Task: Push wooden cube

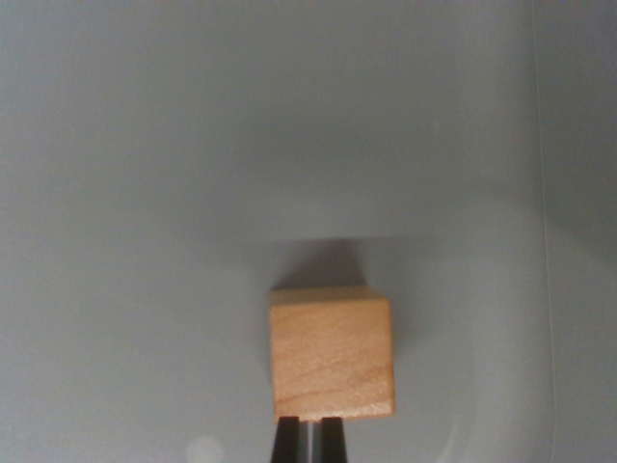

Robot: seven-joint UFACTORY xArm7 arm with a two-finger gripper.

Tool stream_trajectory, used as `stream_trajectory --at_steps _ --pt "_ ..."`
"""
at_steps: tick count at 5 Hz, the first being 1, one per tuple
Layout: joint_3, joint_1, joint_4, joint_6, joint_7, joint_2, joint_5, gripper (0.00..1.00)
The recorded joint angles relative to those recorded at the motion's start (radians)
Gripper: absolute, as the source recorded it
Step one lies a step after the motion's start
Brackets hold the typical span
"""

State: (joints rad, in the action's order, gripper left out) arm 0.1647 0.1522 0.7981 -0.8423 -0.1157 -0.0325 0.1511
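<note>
A light wooden cube (333, 354) rests on a plain grey surface (145, 193), a little below the middle of the wrist view. Its grain runs sideways and a soft shadow lies behind it. My gripper (309, 424) enters from the bottom edge with two dark fingertips (287, 439) close together, only a narrow pale gap between them. The tips meet the cube's near bottom edge, slightly toward the wrist view's left of the cube's middle. Nothing is held between the fingers.
A thin pale line (547, 241) runs top to bottom near the wrist view's right edge, like a seam or edge in the surface. Bare grey surface lies all around the cube.
</note>
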Motion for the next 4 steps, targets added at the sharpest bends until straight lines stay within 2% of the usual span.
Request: stream_trajectory --at_steps 1,2,3,4 --pt "0.0 0.0 0.0 0.0 0.0 0.0 0.0 0.0" --pt "0.009 0.0082 -0.044 0.039 -0.009 -0.004 0.0101 0.0" --pt "0.009 0.0082 -0.044 0.039 -0.009 -0.004 0.0101 0.0" --pt "0.018 0.0161 -0.085 0.076 -0.017 -0.008 0.0197 0.0"
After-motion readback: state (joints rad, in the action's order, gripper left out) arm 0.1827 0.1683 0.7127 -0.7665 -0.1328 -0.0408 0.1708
